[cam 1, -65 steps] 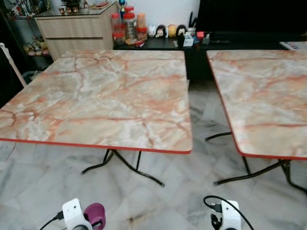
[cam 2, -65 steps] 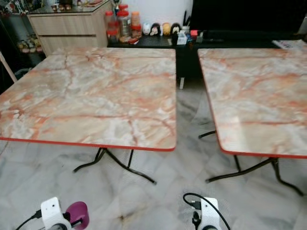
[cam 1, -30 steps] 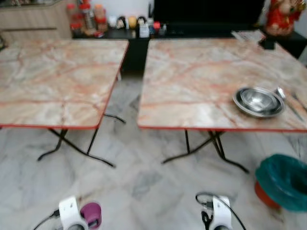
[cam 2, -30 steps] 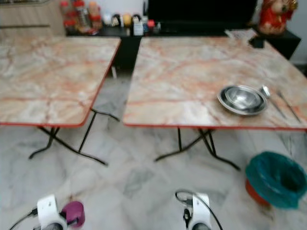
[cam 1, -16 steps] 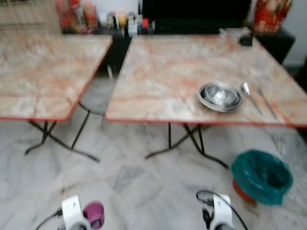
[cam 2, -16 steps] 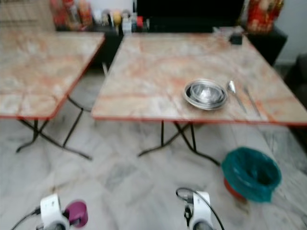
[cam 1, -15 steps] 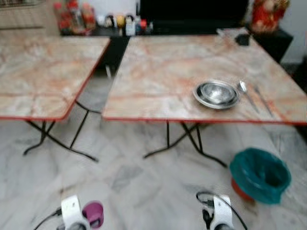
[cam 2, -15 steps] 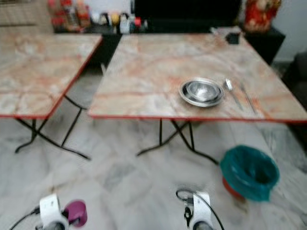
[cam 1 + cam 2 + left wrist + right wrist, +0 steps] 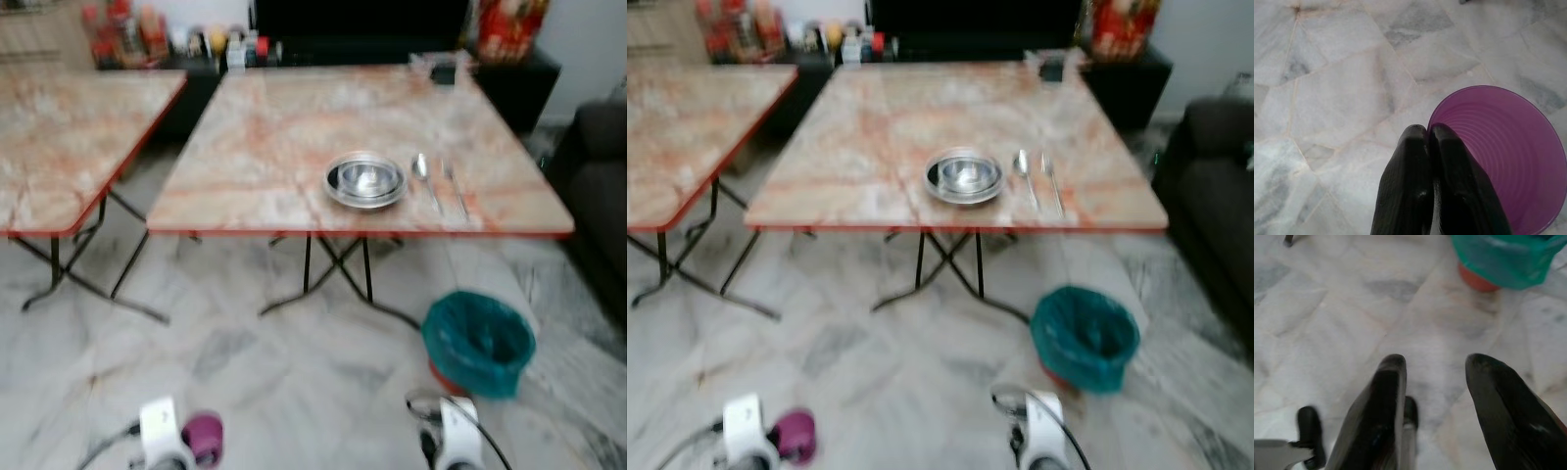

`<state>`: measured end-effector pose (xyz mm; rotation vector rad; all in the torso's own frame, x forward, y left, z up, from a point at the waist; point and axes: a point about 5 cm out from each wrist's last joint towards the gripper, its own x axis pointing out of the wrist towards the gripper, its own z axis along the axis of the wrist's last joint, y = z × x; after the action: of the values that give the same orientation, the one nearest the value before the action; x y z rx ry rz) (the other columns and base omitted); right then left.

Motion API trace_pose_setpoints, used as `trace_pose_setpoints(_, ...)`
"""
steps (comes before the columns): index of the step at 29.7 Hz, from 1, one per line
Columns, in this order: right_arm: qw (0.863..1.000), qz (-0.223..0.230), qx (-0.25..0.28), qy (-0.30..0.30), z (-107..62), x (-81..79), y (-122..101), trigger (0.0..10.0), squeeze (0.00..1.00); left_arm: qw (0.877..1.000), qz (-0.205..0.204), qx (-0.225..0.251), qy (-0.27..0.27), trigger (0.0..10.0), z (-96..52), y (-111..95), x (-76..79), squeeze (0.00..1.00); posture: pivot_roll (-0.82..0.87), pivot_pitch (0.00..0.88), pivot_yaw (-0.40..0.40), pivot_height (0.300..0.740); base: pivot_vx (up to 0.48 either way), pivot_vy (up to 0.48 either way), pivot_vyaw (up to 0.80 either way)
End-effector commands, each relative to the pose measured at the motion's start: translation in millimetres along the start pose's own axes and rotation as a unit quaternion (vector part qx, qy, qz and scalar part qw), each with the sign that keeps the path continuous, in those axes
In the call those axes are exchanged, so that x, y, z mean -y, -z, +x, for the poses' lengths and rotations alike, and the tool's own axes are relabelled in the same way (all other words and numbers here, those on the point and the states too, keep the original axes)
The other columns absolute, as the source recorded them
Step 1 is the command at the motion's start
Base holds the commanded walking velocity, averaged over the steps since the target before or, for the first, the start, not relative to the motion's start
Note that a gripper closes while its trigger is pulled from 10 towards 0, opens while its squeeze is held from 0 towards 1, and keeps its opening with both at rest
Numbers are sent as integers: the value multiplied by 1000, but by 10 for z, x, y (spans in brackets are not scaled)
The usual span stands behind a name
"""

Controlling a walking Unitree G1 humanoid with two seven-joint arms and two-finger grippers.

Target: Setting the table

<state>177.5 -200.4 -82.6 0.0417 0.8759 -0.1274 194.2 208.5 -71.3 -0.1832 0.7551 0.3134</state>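
Left wrist view has my left end effector [image 9: 1430, 147] pinched on the purple cup [image 9: 1498, 156] rim, right end effector [image 9: 1435, 396] open and empty, table [image 9: 274, 127] with steel bowl [image 9: 365, 180] ahead in the head view.

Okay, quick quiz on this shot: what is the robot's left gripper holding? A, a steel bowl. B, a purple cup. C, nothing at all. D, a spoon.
B: in the left wrist view the left gripper has its black fingers pinched on the rim of the purple cup, one inside and one outside, above the marble floor.
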Motion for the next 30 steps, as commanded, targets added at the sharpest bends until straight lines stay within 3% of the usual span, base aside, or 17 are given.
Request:
trace_pose_setpoints(1, 1000, 5, 3, -9, 8, -82, -14, 10000, 0, 1000, 7, -8, -9, 10000, -8, 27, -83, 0, 1, 32, 18, 740, 0, 0, 0)
trace_pose_setpoints(30, 1000, 9, 3, -12, 15, -130, -25, 10000, 0, 1000, 19, -8, -7, 10000, -17, 40, -106, 0, 7, 45, 23, 740, 340, 0, 0)
